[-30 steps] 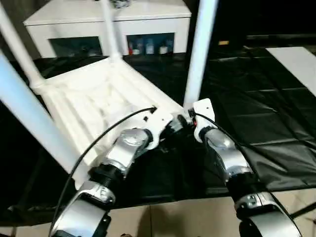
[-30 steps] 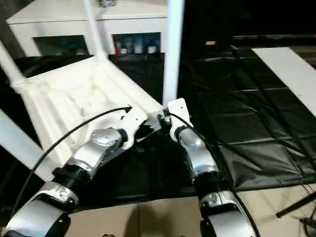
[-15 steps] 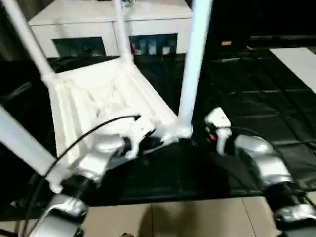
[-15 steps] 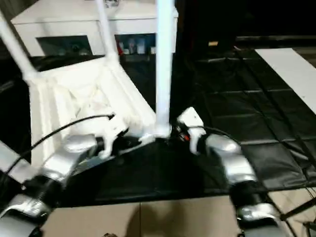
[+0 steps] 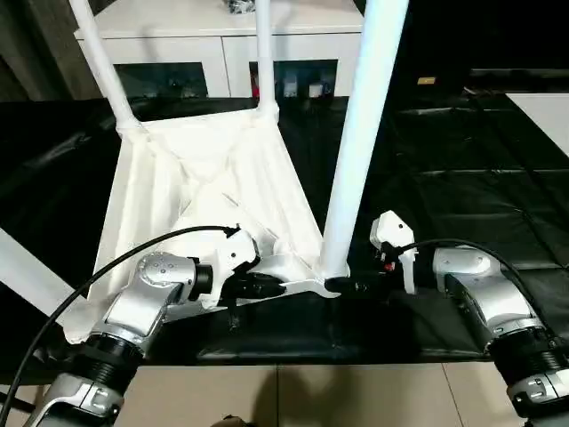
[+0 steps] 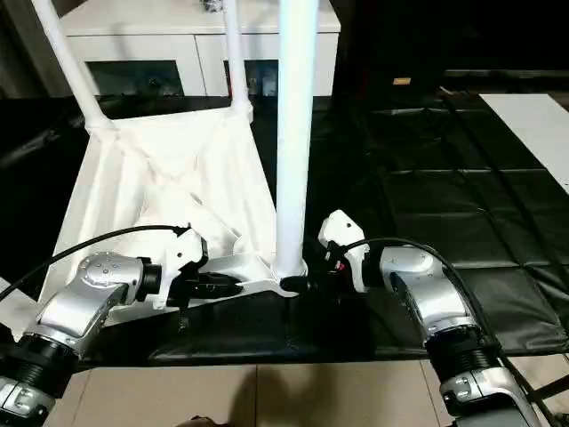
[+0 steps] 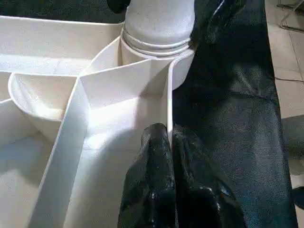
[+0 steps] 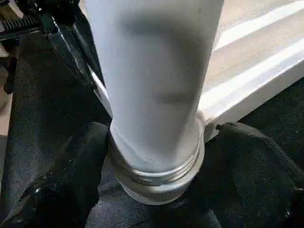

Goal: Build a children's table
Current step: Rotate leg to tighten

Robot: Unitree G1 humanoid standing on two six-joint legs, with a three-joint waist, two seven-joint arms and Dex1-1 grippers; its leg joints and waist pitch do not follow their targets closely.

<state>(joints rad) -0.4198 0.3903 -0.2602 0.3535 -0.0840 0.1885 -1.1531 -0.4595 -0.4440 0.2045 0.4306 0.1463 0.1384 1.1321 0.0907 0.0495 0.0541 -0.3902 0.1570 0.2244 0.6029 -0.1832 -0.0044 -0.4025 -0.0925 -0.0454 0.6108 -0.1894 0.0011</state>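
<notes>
Both forearms silver, smooth rounded shells, black ribbed collars near the elbows. White angular housings at each wrist. Left gripper: two black fingers, glossy, rubbery-looking. Right gripper: same black fingers. Thin black cable arcs over the left forearm; another loops over the right wrist. Small red mark on the right wrist housing, possibly a connector.

I see my left gripper with both black fingers pressed on a thin rib of the white table top. Just beyond the rib, a leg sits in the corner socket.
</notes>
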